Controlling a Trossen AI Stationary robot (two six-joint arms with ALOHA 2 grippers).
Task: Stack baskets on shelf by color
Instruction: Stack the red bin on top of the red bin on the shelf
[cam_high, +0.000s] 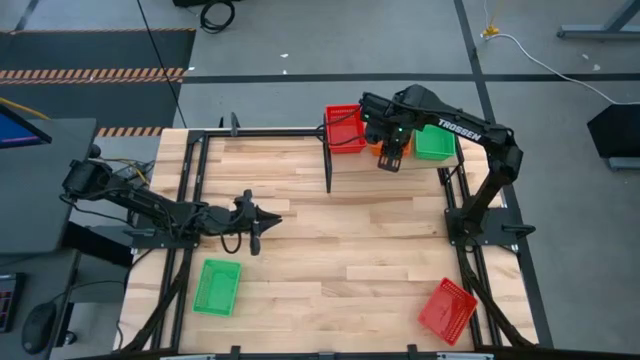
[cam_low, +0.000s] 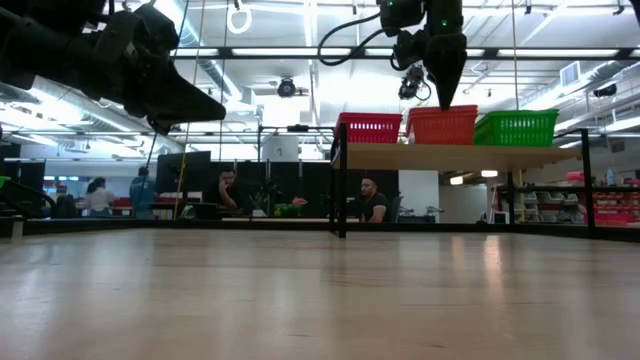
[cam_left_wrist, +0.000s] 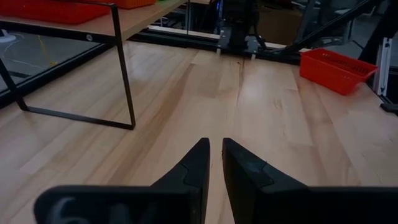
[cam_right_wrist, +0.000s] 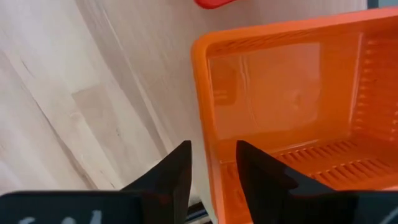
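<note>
Three mesh plastic baskets (cam_low: 445, 125) sit side by side on the raised wooden plank shelf (cam_low: 450, 157); two more, apparently single, lie near the large wooden tabletop's (cam_high: 340, 230) front corners.

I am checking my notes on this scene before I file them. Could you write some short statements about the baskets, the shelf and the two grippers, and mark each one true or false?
1. The shelf holds red, orange and green baskets side by side. True.
2. The right gripper is above the orange basket on the shelf. True.
3. The left gripper holds a green basket. False: it holds nothing and points over bare tabletop.
4. Two baskets lie on the tabletop near its front edge, a green basket and a red basket. True.
5. The red basket on the tabletop lies beside the left arm. False: it lies on the right arm's side.
</note>
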